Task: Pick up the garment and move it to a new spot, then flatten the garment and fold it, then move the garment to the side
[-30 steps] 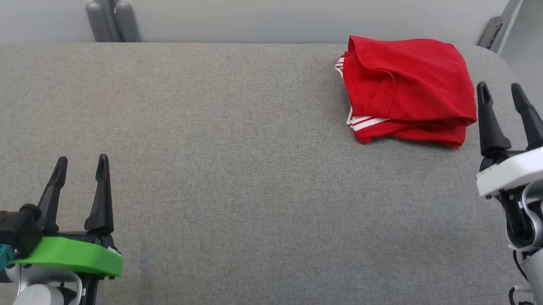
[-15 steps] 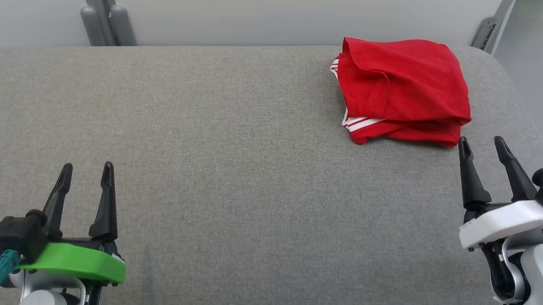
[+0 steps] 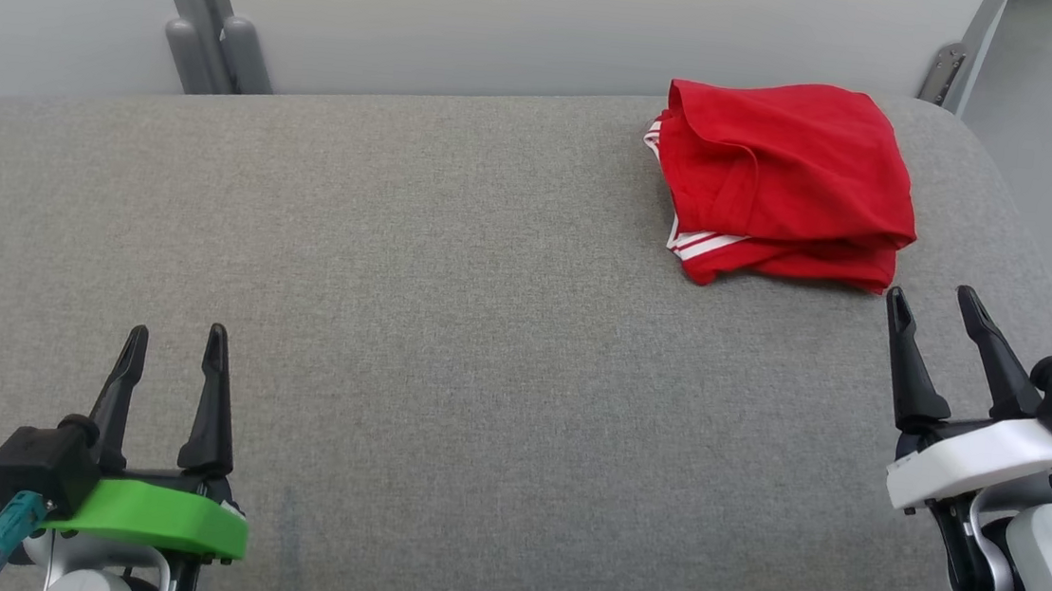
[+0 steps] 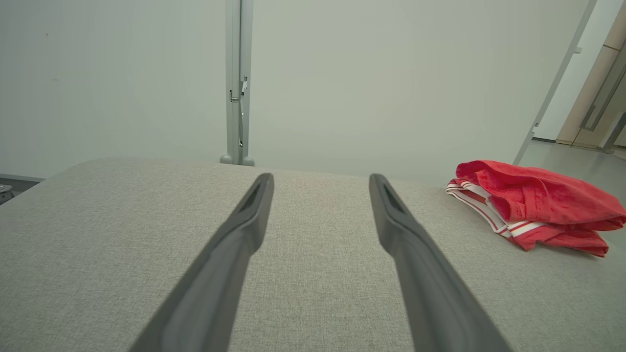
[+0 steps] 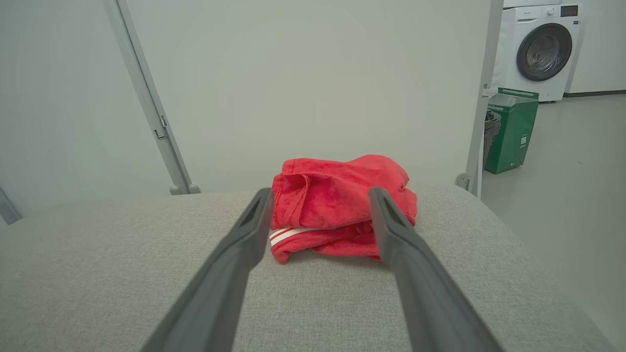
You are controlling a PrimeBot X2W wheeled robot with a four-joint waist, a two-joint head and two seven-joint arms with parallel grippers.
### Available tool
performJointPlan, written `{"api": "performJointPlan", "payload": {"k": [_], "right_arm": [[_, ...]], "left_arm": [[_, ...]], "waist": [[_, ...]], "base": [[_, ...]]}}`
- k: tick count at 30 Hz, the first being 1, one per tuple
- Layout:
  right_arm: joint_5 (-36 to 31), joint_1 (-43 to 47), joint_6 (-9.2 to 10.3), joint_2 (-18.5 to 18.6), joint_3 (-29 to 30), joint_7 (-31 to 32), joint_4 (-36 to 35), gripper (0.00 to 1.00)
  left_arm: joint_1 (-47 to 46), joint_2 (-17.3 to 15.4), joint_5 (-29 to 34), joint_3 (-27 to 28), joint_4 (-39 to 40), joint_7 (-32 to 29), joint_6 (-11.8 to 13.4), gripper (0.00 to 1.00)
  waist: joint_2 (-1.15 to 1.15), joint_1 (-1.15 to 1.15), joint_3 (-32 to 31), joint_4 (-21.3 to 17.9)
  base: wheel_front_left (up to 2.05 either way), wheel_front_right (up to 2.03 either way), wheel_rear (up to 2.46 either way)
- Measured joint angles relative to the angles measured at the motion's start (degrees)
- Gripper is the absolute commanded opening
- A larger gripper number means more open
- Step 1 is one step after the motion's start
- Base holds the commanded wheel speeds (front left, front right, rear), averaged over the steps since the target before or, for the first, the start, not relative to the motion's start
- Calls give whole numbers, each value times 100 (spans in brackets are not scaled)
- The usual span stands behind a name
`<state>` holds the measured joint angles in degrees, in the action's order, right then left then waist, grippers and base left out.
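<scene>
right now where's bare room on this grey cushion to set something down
The middle of the grey cushion, between the left claw and the red garment, is bare, as is its far left. Crowded: the far right corner, where the garment lies, the right claw just short of it.

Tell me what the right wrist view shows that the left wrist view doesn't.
Right wrist view adds: a white washing machine and a green bin on the floor behind, with the right claw aimed at the folded red garment. Left wrist view adds: what look like tan wooden doors at its far right, with the left claw over bare cushion. Shared: the white-striped red garment, the grey fabric cushion, the pale wall, and an open claw.
</scene>
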<state>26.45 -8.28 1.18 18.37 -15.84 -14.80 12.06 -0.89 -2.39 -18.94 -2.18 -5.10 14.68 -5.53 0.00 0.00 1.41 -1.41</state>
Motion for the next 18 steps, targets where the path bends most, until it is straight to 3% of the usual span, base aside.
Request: {"api": "performJointPlan", "payload": {"k": [5,6,18], "right_arm": [[-80,108,0,-32,65,0,-85,100],[-112,128,0,-36,77,0,-103,0],[203,465,-26,-331,116,85,168,0]], "left_arm": [[2,0,4,-3,1,0,0,100],[3,0,4,-8,1,0,-1,0],[149,78,-291,7,-392,-110,0,0]], "waist": [[0,0,-12,4],[0,0,-15,4],[0,0,-25,12]], "base": [[0,0,0],[0,0,0],[0,0,0]]}}
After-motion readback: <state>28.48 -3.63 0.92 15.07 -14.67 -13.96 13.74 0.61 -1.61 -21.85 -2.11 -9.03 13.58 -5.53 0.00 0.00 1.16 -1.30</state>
